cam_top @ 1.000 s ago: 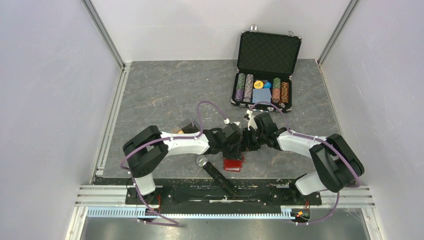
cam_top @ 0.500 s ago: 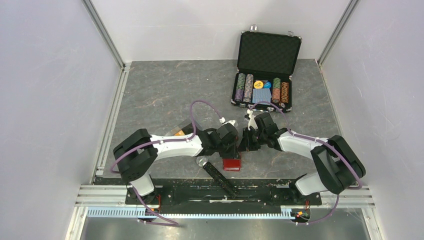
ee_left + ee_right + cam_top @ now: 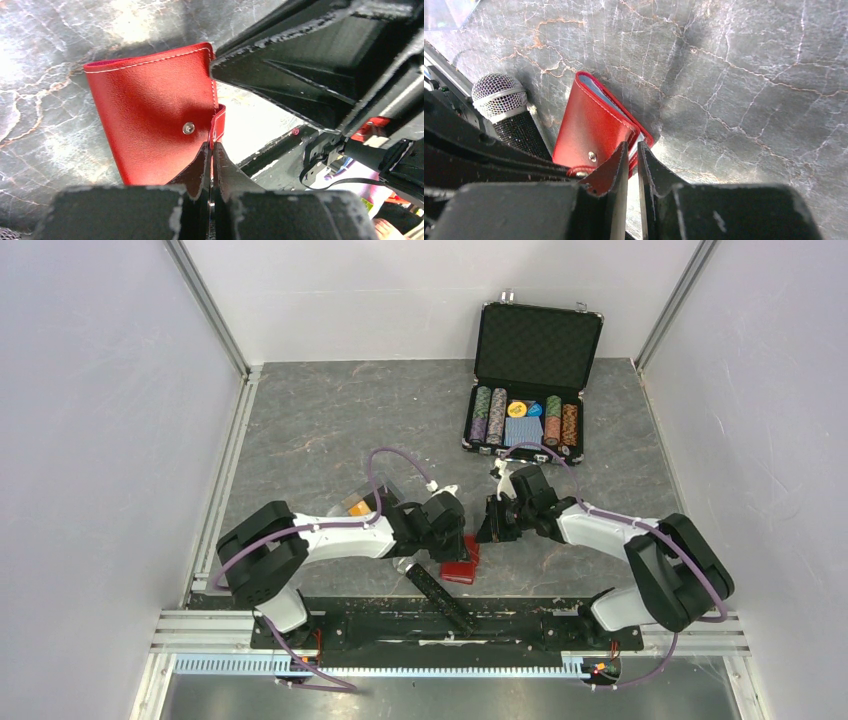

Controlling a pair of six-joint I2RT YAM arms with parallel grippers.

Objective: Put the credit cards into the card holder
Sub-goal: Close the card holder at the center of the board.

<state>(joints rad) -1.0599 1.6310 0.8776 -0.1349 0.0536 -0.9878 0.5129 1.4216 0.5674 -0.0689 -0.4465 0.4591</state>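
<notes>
The red card holder stands closed on its edge on the grey table between both grippers. In the left wrist view its snap stud faces me. My left gripper is shut on the closing tab. From the right, my right gripper is pinched narrow on the card holder's edge. Blue-grey sleeves peek out along its top. An orange-gold credit card shows beside my left forearm, partly hidden by it.
A microphone lies just in front of the card holder, its mesh head close to the red cover. A clear plastic case lies by the left arm. An open black poker-chip case stands at the back right.
My left gripper has pulled back to the left with the tab, and its elbow has swung left. The card holder has shifted slightly left with it. The right arm has barely moved.
</notes>
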